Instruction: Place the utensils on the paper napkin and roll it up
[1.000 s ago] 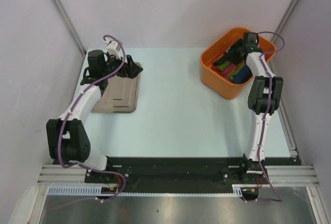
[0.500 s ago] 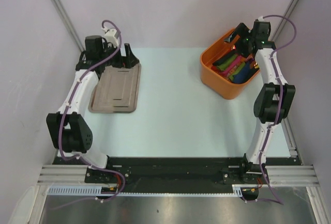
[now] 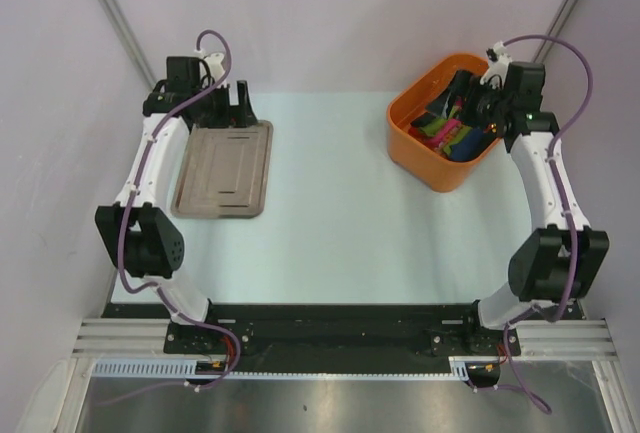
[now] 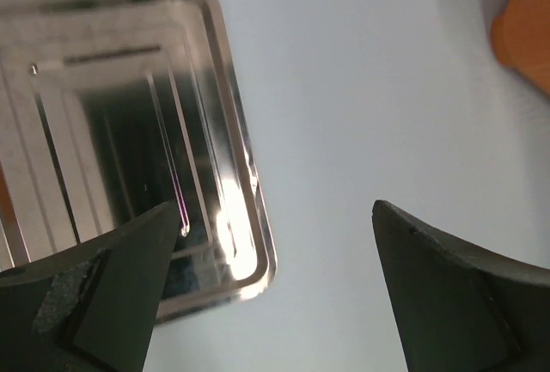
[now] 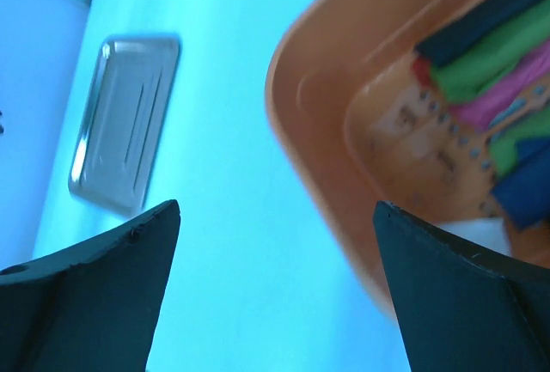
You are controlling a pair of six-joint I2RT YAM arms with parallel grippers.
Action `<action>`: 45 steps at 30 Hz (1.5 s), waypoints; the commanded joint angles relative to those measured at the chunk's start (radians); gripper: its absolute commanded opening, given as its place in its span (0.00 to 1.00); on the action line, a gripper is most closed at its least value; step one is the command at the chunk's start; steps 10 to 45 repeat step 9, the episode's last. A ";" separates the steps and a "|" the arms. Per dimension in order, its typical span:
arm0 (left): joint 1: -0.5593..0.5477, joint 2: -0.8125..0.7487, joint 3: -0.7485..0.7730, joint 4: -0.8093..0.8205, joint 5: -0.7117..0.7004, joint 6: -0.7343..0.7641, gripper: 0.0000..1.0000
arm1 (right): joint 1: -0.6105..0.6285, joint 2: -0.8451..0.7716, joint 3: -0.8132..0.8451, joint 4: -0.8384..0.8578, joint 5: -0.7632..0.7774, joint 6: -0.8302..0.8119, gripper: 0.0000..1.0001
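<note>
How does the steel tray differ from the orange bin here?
The steel tray is flat, shallow and shiny grey; the orange bin is deep-walled and bright. The tray sits far left, the bin far right. The bin holds coloured rolls; none show on the tray. Both are rounded rectangles on the table.

Orange bin (image 3: 415,158) w/ red, green, pink, blue rolls (image 3: 447,133); silver tray (image 3: 225,168), pale-blue table (image 3: 340,223).

In the left wrist view the steel tray (image 4: 232,131) runs off the left edge, and the left pincer (image 4: 275,206) covers its lower part. Only a bit of the orange tub (image 4: 526,33) peeks in at the right. The right wrist view is blurry: the colored rolls (image 5: 490,71) look smeared and get cut off. From above, the right pincer (image 3: 466,103) hides some rolls.
</note>
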 commanded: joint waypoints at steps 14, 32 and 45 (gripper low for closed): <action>-0.033 -0.431 -0.480 0.106 -0.084 0.113 1.00 | 0.198 -0.431 -0.412 0.084 0.051 -0.149 1.00; -0.033 -0.431 -0.480 0.106 -0.084 0.113 1.00 | 0.198 -0.431 -0.412 0.084 0.051 -0.149 1.00; -0.033 -0.431 -0.480 0.106 -0.084 0.113 1.00 | 0.198 -0.431 -0.412 0.084 0.051 -0.149 1.00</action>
